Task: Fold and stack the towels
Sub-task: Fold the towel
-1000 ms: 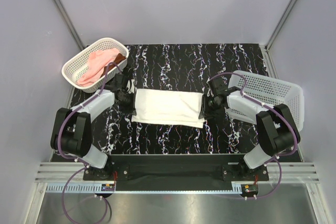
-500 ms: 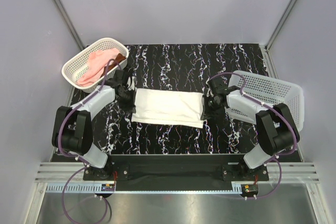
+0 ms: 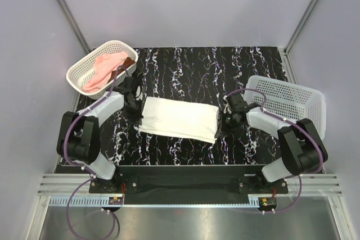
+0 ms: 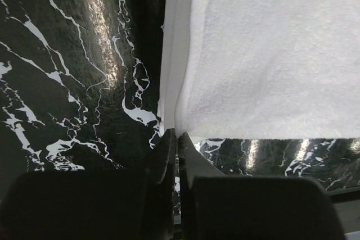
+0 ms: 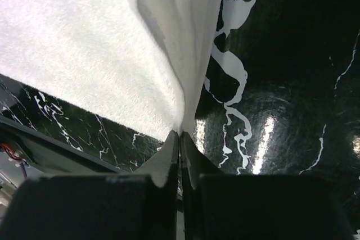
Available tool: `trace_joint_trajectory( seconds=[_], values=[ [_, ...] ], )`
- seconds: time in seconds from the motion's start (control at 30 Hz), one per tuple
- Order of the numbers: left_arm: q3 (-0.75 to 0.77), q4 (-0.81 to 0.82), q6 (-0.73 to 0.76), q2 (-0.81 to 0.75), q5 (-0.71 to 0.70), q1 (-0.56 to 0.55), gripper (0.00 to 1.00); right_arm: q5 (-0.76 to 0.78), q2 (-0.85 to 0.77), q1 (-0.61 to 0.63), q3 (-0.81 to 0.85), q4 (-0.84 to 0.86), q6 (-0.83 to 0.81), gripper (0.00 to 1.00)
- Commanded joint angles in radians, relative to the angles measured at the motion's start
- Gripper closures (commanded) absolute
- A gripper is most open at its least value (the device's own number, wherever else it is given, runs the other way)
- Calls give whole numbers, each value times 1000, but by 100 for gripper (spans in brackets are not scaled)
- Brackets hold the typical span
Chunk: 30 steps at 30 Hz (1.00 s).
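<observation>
1. Cream-white towel (image 3: 179, 119): folded strip, middle of table (image 3: 185, 66), long axis from left edge toward right edge, slightly skewed.
2. Left gripper (image 3: 139, 120): pressed together, pinching towel's near-left corner.
3. Right gripper (image 3: 220, 130): pressed together, pinching near-right corner; towel spanning between both.
</observation>
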Motion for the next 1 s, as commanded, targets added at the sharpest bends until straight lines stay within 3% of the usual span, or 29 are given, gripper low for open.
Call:
trace_joint_trajectory(
  seconds=[0.0, 0.07, 0.1, 0.2, 0.27, 0.37, 0.43, 0.47, 0.6, 0.7, 0.8, 0.9, 0.97],
  values=[
    [-20, 30, 6, 33, -34, 7, 100, -18, -1, 9, -21, 70, 27, 94],
    [-20, 38, 7, 36, -23, 6, 100, -22, -18, 9, -22, 71, 27, 90],
    [-21, 36, 6, 36, -25, 5, 99, -24, -26, 11, -22, 65, 30, 79],
    [0, 3, 7, 33, -69, 7, 77, -3, -53, 9, 21, 4, 32, 64],
    [43, -33, 16, 35, -102, 7, 66, 28, -87, 9, 48, -69, 32, 62],
    [113, -88, 17, 7, -212, 5, 64, 102, -128, 8, 117, -145, 38, 65],
    [149, -104, 9, -34, -238, 2, 63, 133, -128, 9, 180, -160, 35, 72],
    [173, -100, 6, -48, -226, -5, 62, 140, -110, 9, 202, -165, 33, 73],
    [129, 28, -5, -124, 57, -13, 57, 113, -9, 9, 329, -143, -7, 78],
    [91, 44, -28, -108, 11, -31, 49, 107, 91, 8, 392, -127, -31, 79],
    [42, 90, -25, -67, -17, -39, 51, 132, 189, 8, 418, -91, -59, 79],
    [-35, 219, -71, -49, 89, -39, 55, 180, 279, 8, 420, -48, -98, 79],
    [-87, 255, -106, -40, 89, -36, 57, 208, 324, 6, 420, -36, -115, 79]
  ],
)
